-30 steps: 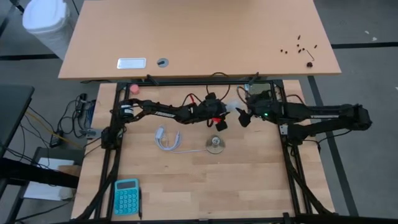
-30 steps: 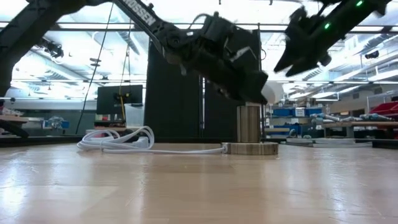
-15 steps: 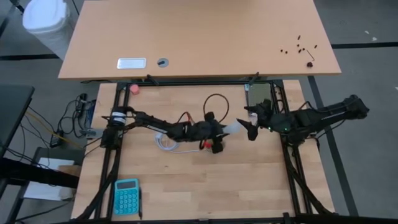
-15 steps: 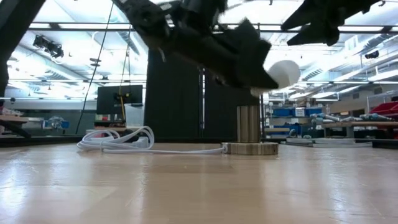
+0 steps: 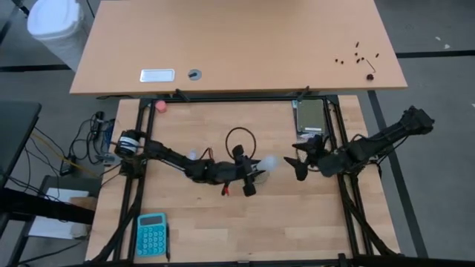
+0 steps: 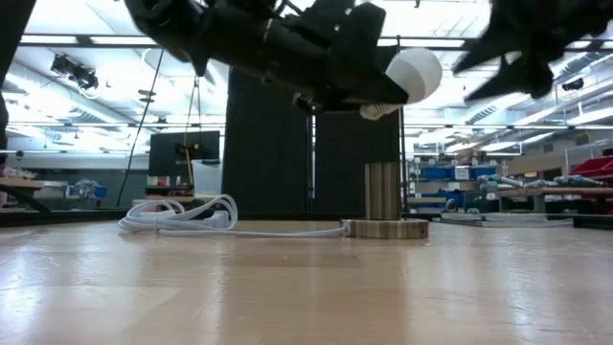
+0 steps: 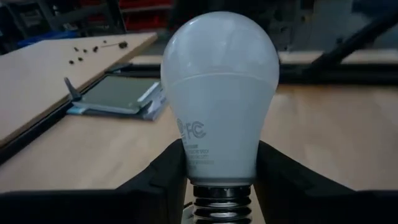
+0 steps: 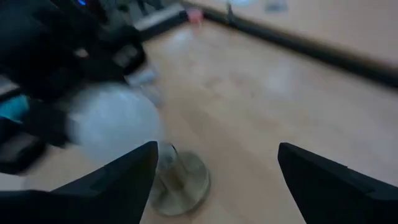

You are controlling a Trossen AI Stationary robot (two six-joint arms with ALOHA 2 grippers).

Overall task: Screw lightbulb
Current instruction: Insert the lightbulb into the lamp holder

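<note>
The left hand (image 7: 217,186) is clamped on the lightbulb (image 7: 219,93), its two dark fingers (image 7: 163,177) pinching the narrow neck just above the threaded base, which leaves the frosted globe free and pointing forward. In the low view the lightbulb (image 6: 410,75) is carried nearly level, well above the wooden surface (image 6: 306,287), with the globe leading toward the right arm. That sideways carry looks like a handover or a regrip, in my judgement, since the threads would have to face down to enter the socket (image 6: 385,203), which stands upright on its round base almost under the bulb. From above, the left hand (image 5: 251,172) sits over the middle of the surface, the bulb (image 5: 269,162) just beyond it. The right hand (image 5: 303,158) waits near the globe with its fingers (image 8: 118,177) spread wide and holding nothing, lined up as if to receive it. A coiled white cord (image 6: 182,216) trails from the socket base; a blue calculator (image 5: 151,234) lies well apart.
</note>
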